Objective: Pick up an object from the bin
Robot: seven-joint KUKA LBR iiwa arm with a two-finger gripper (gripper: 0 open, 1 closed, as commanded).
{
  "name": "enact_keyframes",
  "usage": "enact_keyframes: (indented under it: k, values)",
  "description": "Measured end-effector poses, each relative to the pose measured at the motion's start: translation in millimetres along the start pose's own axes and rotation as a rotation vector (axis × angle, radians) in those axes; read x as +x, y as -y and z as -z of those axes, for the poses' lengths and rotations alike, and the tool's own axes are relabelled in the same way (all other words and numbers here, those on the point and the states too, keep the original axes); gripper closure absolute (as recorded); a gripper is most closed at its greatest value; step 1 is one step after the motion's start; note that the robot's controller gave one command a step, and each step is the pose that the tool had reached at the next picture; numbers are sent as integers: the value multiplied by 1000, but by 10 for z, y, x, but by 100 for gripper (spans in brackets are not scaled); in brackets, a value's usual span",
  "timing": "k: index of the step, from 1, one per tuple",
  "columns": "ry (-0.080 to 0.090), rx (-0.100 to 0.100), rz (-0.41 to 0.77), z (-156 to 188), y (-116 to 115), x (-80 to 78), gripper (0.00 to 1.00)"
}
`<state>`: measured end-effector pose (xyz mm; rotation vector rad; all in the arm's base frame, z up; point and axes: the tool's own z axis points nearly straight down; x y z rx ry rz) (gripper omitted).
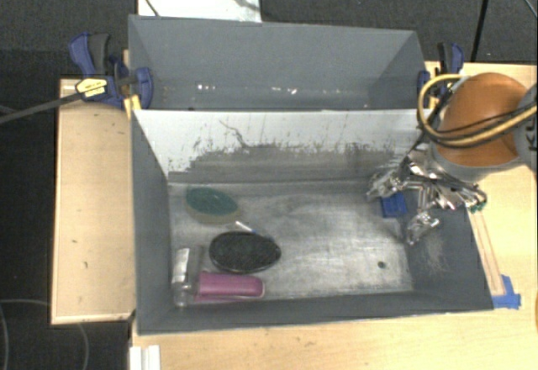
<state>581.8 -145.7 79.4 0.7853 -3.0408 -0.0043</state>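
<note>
Grey metal bin (277, 154), camera view from above. The gripper (400, 210) hangs low by the right wall with its fingers (420, 228) spread, and a small blue block (390, 206) lies between them on the floor, not visibly pinched. Well apart from the gripper, across the bare floor, lie a teal oval pad (210, 203), a black oval brush (244, 251), a purple cylinder (229, 285) and a clear bottle (181, 270).

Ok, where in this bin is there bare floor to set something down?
The bin floor is bare across the middle and front, between the black oval brush and the hand. The left end is crowded: teal oval, brush, purple cylinder, clear tube. A small blue thing sits by the hand.
</note>
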Motion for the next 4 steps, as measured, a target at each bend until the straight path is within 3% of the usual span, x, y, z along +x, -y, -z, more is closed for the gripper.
enact_keyframes:
  k: [1, 2, 3, 4]
  values:
    - [7, 8, 19, 412, -15, -105, 0]
    - [12, -11, 188, -60, 34, -140, 0]
    - [6, -1, 189, -61, 82, -97, 100]
    - [7, 11, 478, 1449, -81, -177, 100]
